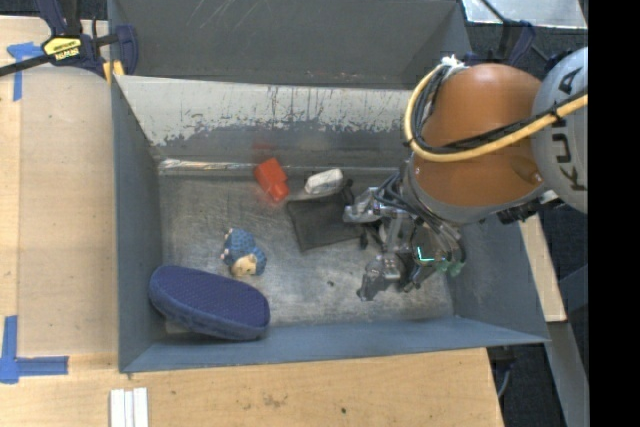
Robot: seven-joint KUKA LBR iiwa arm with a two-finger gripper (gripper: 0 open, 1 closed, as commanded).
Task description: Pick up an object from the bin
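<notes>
My gripper [385, 277] hangs low over the bin floor at the right side, its fingers pointing down near the front right corner. Nothing shows between the fingers. Just to its left lies a flat dark grey rectangular piece [322, 222]. A small white-grey lump [323, 181] rests at that piece's far edge. Further left, near the back wall, sits a small red-orange block [271, 179].
A small blue and tan toy figure [242, 253] lies left of centre. A large dark blue padded oval [208, 301] fills the front left corner. The arm's orange cover and cables hang over the bin's right wall.
</notes>
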